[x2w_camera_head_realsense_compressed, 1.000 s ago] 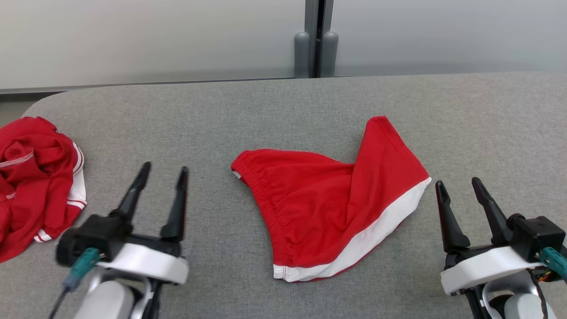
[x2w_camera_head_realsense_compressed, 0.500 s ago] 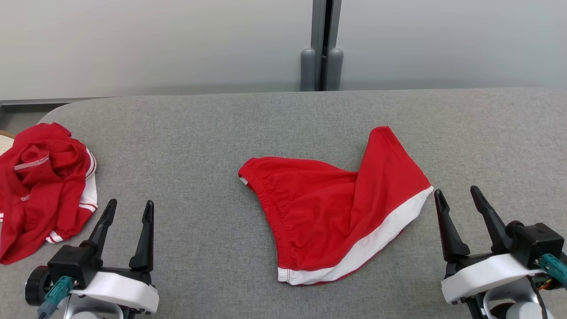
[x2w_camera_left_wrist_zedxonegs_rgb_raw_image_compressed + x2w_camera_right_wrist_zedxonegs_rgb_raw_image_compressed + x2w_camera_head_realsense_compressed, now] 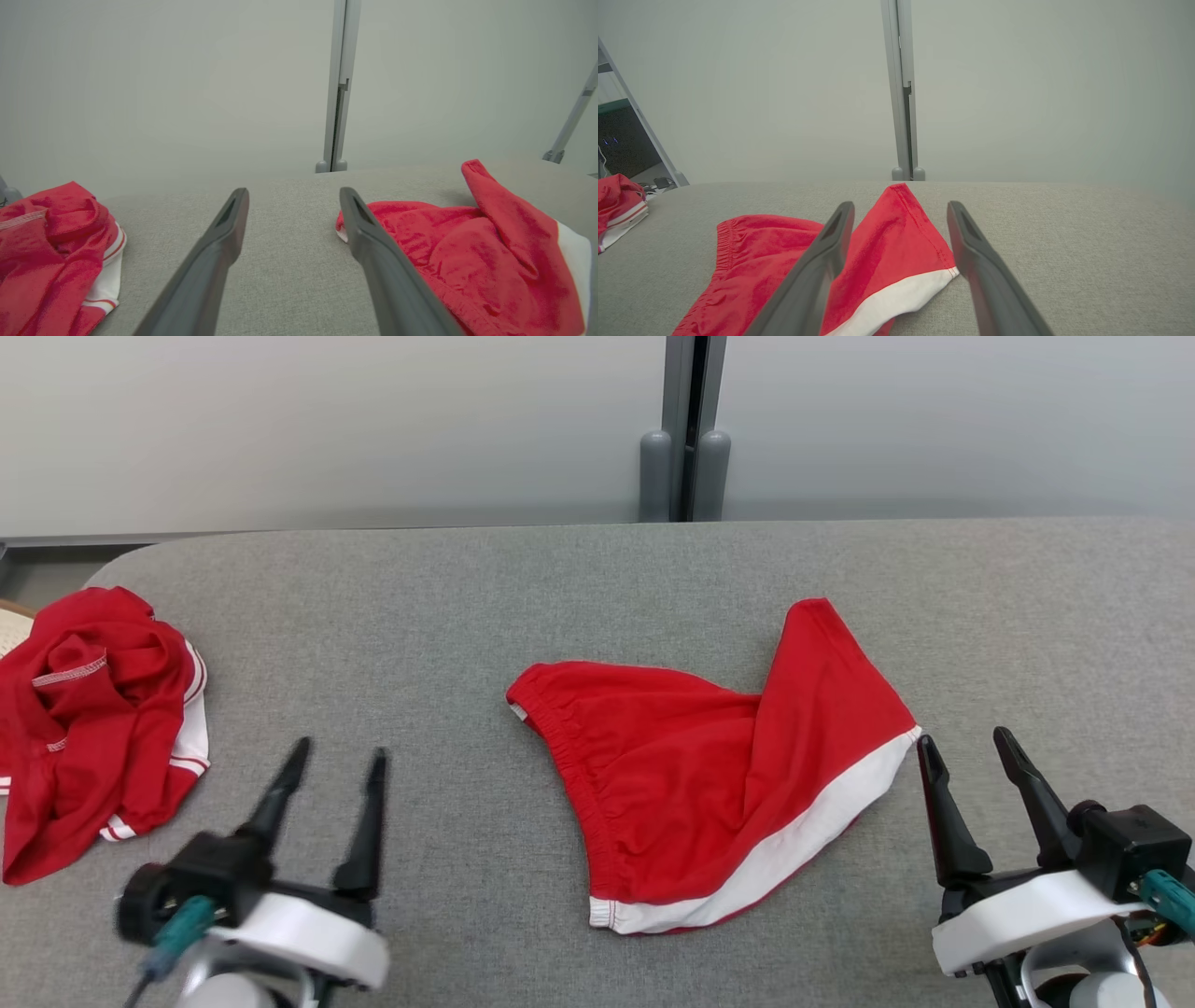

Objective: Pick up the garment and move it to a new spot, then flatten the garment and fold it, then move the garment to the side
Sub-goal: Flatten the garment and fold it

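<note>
1. Red garment point(image 3: 709, 784) lies mid grey table point(image 3: 467, 597), one leg flopped over, white hem toward the robot.
2. Left gripper point(image 3: 339, 749) is spread and blurry, probably hovering left of the garment.
3. Right gripper point(image 3: 963, 736) is spread, just beside the hem's right corner.
4. Second red pile point(image 3: 93, 728) sits far left.

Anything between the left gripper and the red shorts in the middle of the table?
Nothing: in the head view, bare grey tabletop runs from the left gripper to the red shorts.
</note>
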